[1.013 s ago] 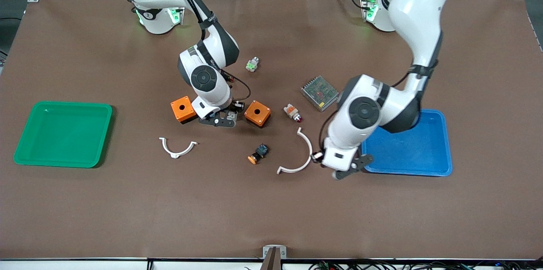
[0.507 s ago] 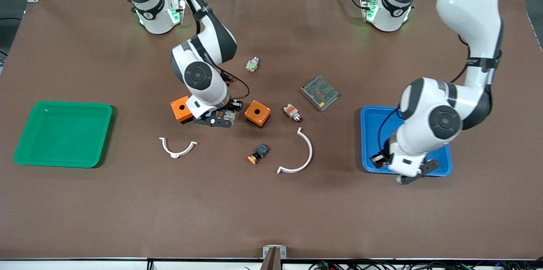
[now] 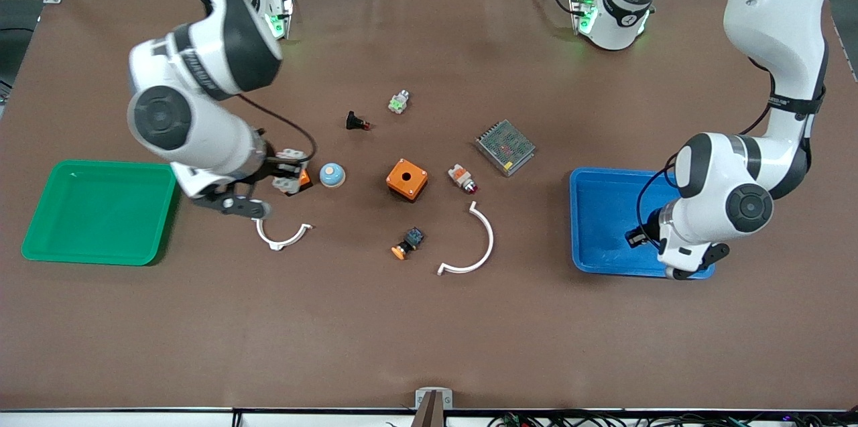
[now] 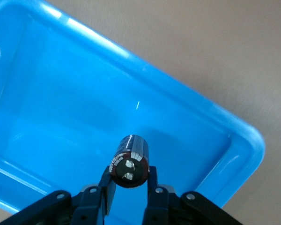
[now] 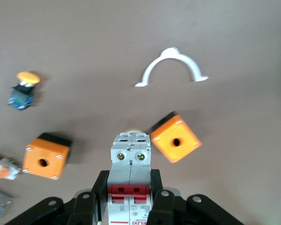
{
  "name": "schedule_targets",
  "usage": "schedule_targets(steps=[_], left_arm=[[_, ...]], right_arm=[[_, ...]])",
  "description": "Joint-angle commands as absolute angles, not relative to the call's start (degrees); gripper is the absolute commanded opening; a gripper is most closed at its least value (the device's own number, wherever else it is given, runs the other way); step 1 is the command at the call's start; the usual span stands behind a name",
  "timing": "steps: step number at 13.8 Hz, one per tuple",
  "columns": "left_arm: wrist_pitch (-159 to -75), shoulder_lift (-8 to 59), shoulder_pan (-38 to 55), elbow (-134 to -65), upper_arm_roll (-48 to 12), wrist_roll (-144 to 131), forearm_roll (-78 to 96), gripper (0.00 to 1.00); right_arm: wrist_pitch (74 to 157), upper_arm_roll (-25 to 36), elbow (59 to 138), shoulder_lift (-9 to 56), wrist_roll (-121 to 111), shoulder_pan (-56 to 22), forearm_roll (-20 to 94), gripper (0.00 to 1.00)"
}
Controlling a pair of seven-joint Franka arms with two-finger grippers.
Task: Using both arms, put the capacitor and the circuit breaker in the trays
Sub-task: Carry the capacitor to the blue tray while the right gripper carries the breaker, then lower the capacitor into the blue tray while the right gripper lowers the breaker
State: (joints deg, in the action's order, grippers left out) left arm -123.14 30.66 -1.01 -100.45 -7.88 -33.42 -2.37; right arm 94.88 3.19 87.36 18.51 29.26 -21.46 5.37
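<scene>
My right gripper (image 5: 130, 180) is shut on the circuit breaker (image 5: 130, 178), a white-grey block with red toggles. It holds the block in the air over an orange box (image 5: 175, 139). In the front view this gripper (image 3: 285, 175) hangs between the green tray (image 3: 100, 212) and the blue dome part. My left gripper (image 4: 129, 176) is shut on the capacitor (image 4: 130, 161), a small black cylinder. It holds the capacitor over the blue tray (image 4: 61, 108), near one corner. In the front view it (image 3: 637, 238) is over the blue tray (image 3: 603, 212).
On the table lie a second orange box (image 3: 406, 179), a blue dome part (image 3: 332, 175), a black part with red tip (image 3: 357, 122), a green-white part (image 3: 399, 102), a mesh-topped unit (image 3: 506, 147), a white-orange part (image 3: 462, 177), an orange push button (image 3: 407, 243) and two white half rings (image 3: 281, 234) (image 3: 472, 246).
My right arm lifted the circuit breaker from between the orange boxes and swung toward the green tray. My left arm carried the capacitor from beside the half ring to over the blue tray.
</scene>
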Motion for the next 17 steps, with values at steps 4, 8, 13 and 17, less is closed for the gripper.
schedule_targets(steps=[4,8,13,17], left_arm=[[-127.4,26.1,-2.4,-109.4,-8.2,-33.5,-3.0,0.2],[-133.3,25.9,-2.6,-113.8,-8.2,-33.5,-3.0,0.2],[-134.7,25.6,-2.5,-115.1,-8.2,-33.5,-3.1,0.5],[-134.2,25.1,-2.4,-112.9,-8.5,-33.7,-3.0,1.0]], right_arm=[[91.0,4.0,86.0,17.0,2.9,-5.7,0.8,0.14],[95.0,4.0,86.3,19.8,-11.7,5.7,0.9,0.15],[103.2,4.0,86.3,26.2,-18.2,11.9,0.9,0.16],[108.7,4.0,86.2,30.7,-24.6,15.5,1.0,0.16]])
